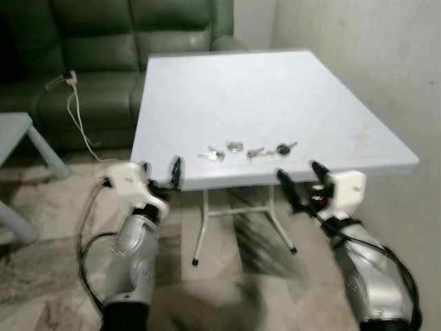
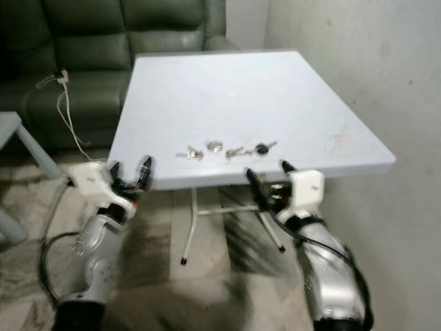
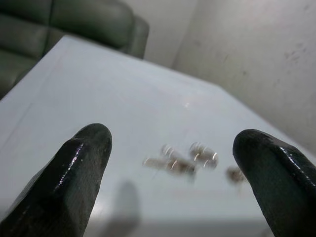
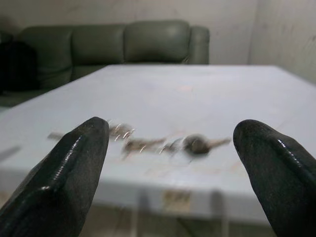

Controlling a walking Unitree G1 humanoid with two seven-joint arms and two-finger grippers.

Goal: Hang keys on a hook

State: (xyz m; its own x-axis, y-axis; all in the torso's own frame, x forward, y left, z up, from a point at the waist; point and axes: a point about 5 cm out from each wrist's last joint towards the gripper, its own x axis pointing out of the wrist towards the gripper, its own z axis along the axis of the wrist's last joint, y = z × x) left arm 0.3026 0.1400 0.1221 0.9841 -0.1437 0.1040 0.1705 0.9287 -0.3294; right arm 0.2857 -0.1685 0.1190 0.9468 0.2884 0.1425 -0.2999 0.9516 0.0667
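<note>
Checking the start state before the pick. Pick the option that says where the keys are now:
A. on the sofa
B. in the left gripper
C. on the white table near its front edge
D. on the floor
C: the keys lie loose on the white table near its front edge, beyond both open grippers.
</note>
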